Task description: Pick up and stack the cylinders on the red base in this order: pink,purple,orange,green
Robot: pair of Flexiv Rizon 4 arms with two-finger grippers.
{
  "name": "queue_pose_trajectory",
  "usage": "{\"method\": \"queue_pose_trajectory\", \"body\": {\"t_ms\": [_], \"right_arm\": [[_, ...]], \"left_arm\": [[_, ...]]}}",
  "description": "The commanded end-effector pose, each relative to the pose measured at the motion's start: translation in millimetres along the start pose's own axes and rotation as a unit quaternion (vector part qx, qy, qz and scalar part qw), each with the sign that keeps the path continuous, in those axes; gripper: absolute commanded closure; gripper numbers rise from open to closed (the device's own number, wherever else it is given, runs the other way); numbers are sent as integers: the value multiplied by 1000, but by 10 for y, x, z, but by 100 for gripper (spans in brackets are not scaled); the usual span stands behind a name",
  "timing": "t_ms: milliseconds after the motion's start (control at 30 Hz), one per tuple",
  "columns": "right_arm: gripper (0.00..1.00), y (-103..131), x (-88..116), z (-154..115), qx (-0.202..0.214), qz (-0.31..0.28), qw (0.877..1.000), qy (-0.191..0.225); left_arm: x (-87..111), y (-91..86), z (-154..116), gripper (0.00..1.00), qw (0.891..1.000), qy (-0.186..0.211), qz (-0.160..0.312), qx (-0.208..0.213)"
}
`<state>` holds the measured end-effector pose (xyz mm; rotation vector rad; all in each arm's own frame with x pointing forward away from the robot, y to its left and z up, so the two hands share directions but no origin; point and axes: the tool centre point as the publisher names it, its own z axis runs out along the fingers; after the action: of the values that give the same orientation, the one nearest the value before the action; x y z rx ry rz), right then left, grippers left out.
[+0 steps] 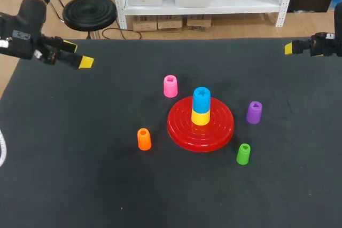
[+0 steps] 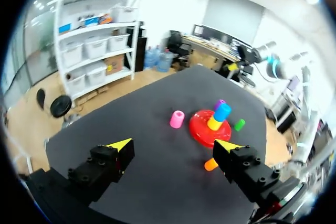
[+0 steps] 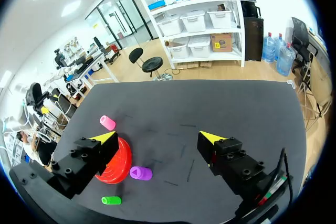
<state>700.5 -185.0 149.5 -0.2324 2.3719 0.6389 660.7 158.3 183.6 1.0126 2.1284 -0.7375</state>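
Observation:
The red base [image 1: 179,126] sits mid-table with a yellow cylinder [image 1: 200,117] and a blue cylinder [image 1: 201,99] stacked on its peg. Around it stand the pink cylinder [image 1: 170,86] at the far left, the purple cylinder [image 1: 254,112] to the right, the orange cylinder [image 1: 144,139] at the near left and the green cylinder [image 1: 243,154] at the near right. My left gripper [image 1: 79,53] hovers open over the table's far left corner, well away from them; its wrist view has the pink cylinder [image 2: 177,119] and red base [image 2: 202,132] ahead. My right gripper [image 1: 290,48] is open at the far right edge, with the purple cylinder [image 3: 140,173] and green cylinder [image 3: 111,200] ahead of it.
The black table [image 1: 80,174] carries nothing besides the base and the cylinders. Wide bare cloth lies along the front and on both sides of the base.

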Motion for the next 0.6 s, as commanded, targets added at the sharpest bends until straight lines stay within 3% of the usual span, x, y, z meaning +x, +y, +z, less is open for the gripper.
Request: {"method": "queue_pose_trajectory", "body": {"t_ms": [33,100,200,300,467,533,567,600], "right_arm": [[0,1,0,-3,1,0,1000,0],[0,1,0,-3,1,0,1000,0],[0,1,0,-3,1,0,1000,0],[0,1,0,-3,1,0,1000,0],[0,1,0,-3,1,0,1000,0],[0,1,0,-3,1,0,1000,0],[0,1,0,-3,1,0,1000,0],[0,1,0,-3,1,0,1000,0]], "left_arm": [[60,52,-15,0,988,10,122,97],[104,6,3,0,971,36,222,77],[109,-70,-5,0,943,45,313,109],[69,-76,14,0,934,48,329,131],[39,-95,83,0,920,64,365,130],[90,-25,138,0,911,73,361,186],[119,63,185,0,916,94,356,158],[139,103,203,0,913,106,372,130]]}}
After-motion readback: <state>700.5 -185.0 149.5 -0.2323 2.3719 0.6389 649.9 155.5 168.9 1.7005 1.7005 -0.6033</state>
